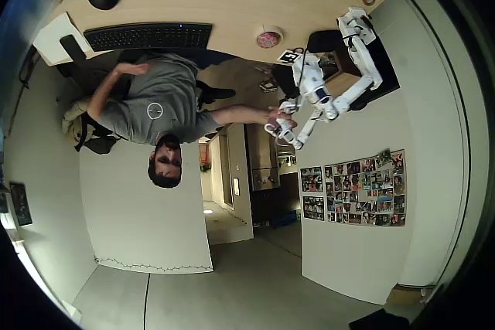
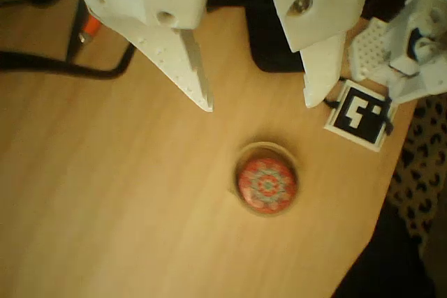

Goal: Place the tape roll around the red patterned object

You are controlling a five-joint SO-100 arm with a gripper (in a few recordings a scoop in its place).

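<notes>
In the wrist view, the pale cream ring of tape (image 2: 241,172) was seen lying flat on the light wooden bench (image 2: 105,207), encircling the small round red patterned dome (image 2: 267,184). The white two-fingered hand (image 2: 260,106) was held wide open and empty above the dome, with a black-and-white square marker tag (image 2: 360,114) just beside it.

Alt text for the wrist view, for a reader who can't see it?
The tape roll rings the red patterned object on a wooden table. The open white gripper hangs above it, holding nothing, with a black-and-white marker tag at right.
</notes>
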